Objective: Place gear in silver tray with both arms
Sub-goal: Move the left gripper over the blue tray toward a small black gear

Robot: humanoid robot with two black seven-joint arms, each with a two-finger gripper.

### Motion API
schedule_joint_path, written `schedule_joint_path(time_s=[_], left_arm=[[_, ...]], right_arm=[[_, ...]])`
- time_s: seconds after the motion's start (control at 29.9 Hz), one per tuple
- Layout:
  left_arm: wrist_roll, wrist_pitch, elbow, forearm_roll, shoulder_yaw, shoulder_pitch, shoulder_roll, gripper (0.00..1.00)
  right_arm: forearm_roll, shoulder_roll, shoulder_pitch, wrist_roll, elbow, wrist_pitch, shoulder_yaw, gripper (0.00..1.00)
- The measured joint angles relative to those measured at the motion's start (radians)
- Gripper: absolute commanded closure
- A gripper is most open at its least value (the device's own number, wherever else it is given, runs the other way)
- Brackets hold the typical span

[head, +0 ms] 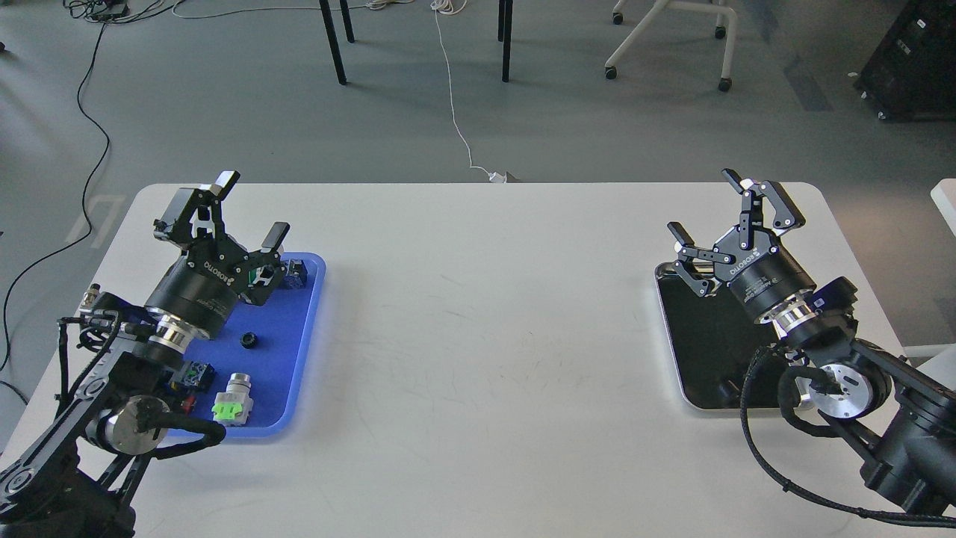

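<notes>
A small black round gear (249,341) lies on the floor of a blue plastic tray (299,351) at the table's left. My left gripper (252,207) hovers over the far end of that tray, fingers spread open and empty, up and behind the gear. At the right, the silver tray (698,351) with its dark mirror bottom holds nothing that I can see; my right arm covers its right part. My right gripper (703,205) stands open and empty above the tray's far end.
The blue tray also holds a silver and green push button (233,400), a dark blue block (296,270) and a small switch part (196,375) half under my left arm. A white table (485,336) spans the view. Chair legs and cables lie on the floor beyond.
</notes>
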Motion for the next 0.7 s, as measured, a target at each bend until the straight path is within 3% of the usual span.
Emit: schedule_joint_path(time_s=[0.37,0.7], left_arm=[[0.0,-0.004,0.006,-0.003,0.001,0.003,0.005,0.02],[-0.035,-0.039,0.023,-0.108,0.005,-0.008,0.032,0.02]], right_arm=[[-0.002,0.004,-0.001,0.0,-0.001,0.0,-0.001,0.01],[-0.001,0.005,-0.001,0.0,0.0,0.0,0.001,0.01]])
